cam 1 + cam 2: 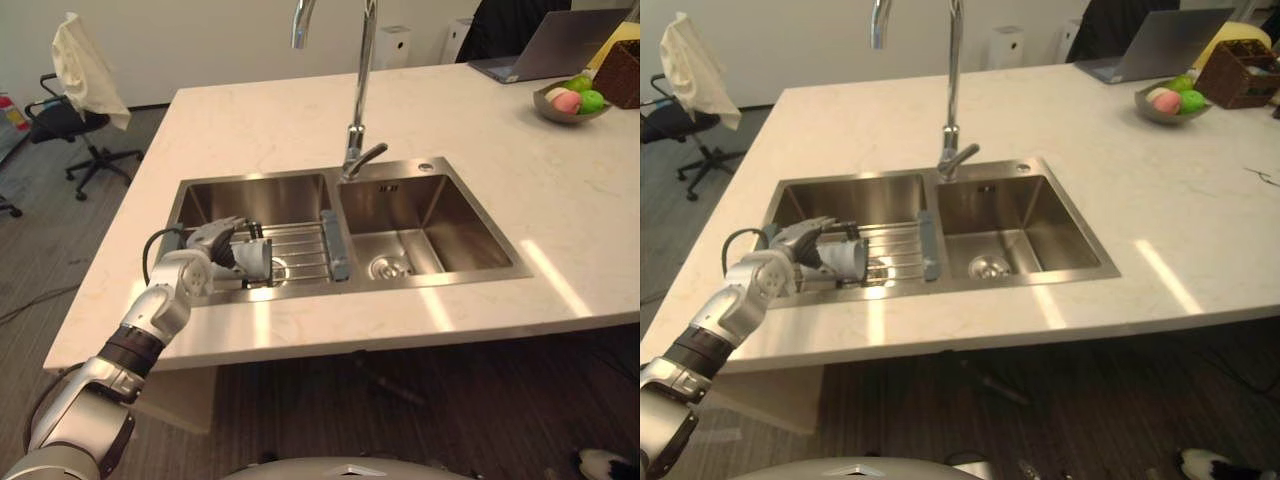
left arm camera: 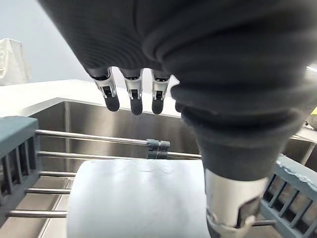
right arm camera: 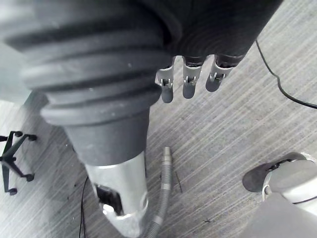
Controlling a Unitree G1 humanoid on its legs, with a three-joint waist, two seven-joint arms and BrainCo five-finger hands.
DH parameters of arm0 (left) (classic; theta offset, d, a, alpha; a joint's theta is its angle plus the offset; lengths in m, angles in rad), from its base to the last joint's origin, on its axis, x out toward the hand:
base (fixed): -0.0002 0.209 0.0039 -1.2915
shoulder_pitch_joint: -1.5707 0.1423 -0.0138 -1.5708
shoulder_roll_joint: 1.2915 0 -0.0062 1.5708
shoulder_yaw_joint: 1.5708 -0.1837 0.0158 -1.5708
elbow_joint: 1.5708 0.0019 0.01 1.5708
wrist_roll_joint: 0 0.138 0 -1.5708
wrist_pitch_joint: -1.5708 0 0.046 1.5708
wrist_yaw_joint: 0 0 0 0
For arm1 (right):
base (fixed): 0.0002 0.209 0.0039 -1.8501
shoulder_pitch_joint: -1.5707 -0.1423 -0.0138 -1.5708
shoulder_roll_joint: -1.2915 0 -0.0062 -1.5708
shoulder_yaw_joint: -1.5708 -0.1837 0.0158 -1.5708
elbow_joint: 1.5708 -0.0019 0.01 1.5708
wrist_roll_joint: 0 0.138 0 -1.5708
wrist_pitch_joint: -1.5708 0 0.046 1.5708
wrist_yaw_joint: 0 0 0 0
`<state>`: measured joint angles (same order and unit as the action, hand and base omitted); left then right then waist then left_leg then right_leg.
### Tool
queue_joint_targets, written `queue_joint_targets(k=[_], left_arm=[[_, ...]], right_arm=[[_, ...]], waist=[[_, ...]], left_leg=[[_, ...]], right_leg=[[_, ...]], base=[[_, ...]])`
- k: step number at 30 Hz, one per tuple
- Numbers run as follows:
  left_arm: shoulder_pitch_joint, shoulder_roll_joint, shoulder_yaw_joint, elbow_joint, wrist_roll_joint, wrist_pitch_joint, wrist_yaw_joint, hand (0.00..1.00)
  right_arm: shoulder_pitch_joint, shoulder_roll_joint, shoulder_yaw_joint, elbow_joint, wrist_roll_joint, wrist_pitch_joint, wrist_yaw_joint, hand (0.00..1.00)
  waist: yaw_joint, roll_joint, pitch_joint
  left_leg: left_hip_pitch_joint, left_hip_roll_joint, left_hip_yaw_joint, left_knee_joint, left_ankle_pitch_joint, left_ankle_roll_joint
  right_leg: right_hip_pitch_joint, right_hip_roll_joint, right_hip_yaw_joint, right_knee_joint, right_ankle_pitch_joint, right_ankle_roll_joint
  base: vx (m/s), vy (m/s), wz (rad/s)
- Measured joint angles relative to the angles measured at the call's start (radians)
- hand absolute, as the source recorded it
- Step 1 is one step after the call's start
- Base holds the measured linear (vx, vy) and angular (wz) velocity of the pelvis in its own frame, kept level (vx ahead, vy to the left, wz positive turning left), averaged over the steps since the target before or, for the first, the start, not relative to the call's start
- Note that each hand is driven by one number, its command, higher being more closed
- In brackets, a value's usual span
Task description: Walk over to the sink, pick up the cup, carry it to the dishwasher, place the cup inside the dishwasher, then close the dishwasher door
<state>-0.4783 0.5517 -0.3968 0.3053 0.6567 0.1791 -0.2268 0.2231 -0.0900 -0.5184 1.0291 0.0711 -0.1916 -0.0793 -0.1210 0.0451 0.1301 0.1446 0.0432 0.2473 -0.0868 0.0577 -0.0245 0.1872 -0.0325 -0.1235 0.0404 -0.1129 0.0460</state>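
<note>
Finds the cup (image 1: 257, 259) lying on its side on the wire rack (image 1: 300, 245) in the left basin of the sink (image 1: 440, 200), toward the near wall. Has the left hand (image 1: 215, 240) straddling it from the left, fingers (image 2: 133, 96) straight and apart above the cup, thumb (image 2: 233, 198) down along one flank, nothing clamped. Leaves the right hand (image 3: 190, 79) slack and open, low over the floor (image 3: 237, 129). Risks rolling the smooth round cup along the rack bars if closed off-centre, or shoving it right toward the rack's end piece (image 1: 335, 245). Risks snagging fingertips between the bars if pushed too deep. Could also clip the basin's near wall on the lift out. Hard to judge whether the thumb touches the cup or merely stands beside it. Cannot make out the cup's mouth, or any handle, under the hand.
</note>
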Motion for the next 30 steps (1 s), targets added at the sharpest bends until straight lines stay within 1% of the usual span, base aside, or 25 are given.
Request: queue_joint_targets(k=[5,10,12,15,19,25,30], left_arm=[[0.000,0.017,0.001,0.008,0.009,-0.007,-0.004,0.00],[0.002,0.017,0.001,0.031,0.016,-0.011,-0.005,0.00],[0.003,0.016,0.001,0.033,0.024,-0.014,-0.006,0.00],[0.003,0.016,0.001,0.064,0.036,-0.026,-0.008,0.00],[0.003,0.014,0.001,0.090,0.037,-0.026,-0.027,0.00],[0.036,0.012,0.001,0.114,0.057,-0.027,-0.030,0.00],[0.042,0.004,0.005,0.182,0.077,-0.022,-0.026,0.00]], right_arm=[[-0.003,0.000,0.005,-0.004,0.000,-0.006,-0.020,0.00],[-0.006,0.000,0.016,-0.015,0.000,-0.009,-0.023,0.00],[-0.009,-0.001,0.039,-0.035,0.000,-0.012,-0.025,0.00],[-0.014,-0.001,0.045,-0.035,0.000,-0.011,-0.025,0.00],[0.004,-0.001,0.045,-0.035,0.000,-0.009,-0.025,0.00],[0.013,-0.001,0.044,-0.035,0.000,-0.008,-0.016,0.00],[0.007,-0.001,0.045,-0.047,0.000,-0.007,-0.008,0.00]], waist=[[-0.001,-0.002,0.001],[-0.005,-0.002,0.001],[-0.012,-0.002,0.001],[-0.014,0.000,0.001],[-0.026,0.001,0.001],[-0.028,0.001,0.001],[-0.029,0.001,0.001]], left_leg=[[-0.001,-0.007,0.002,0.000,-0.002,0.007],[-0.001,-0.007,0.004,0.001,-0.004,0.004],[0.002,-0.004,0.011,0.000,-0.005,0.002],[0.013,0.000,0.028,0.000,-0.010,-0.003],[0.010,0.001,0.031,0.000,-0.011,-0.001],[-0.001,0.000,0.034,0.000,-0.013,0.000],[-0.002,0.001,0.044,0.000,-0.018,-0.006]], right_leg=[[0.004,-0.004,0.003,-0.006,0.009,-0.004],[0.007,-0.003,0.004,-0.011,0.009,-0.004],[0.008,-0.001,0.008,-0.011,0.010,-0.005],[0.007,0.002,0.029,-0.010,0.011,-0.008],[-0.001,0.001,0.032,-0.011,0.007,-0.008],[-0.011,0.000,0.033,-0.015,0.009,-0.007],[-0.010,0.003,0.039,-0.018,0.011,-0.007]], base=[[0.06,0.010,-0.03],[0.04,-0.010,0.01],[-0.01,-0.016,-0.07],[-0.04,-0.008,-0.19],[-0.04,-0.004,-0.06],[0.00,-0.002,0.00],[0.05,-0.019,-0.02]])
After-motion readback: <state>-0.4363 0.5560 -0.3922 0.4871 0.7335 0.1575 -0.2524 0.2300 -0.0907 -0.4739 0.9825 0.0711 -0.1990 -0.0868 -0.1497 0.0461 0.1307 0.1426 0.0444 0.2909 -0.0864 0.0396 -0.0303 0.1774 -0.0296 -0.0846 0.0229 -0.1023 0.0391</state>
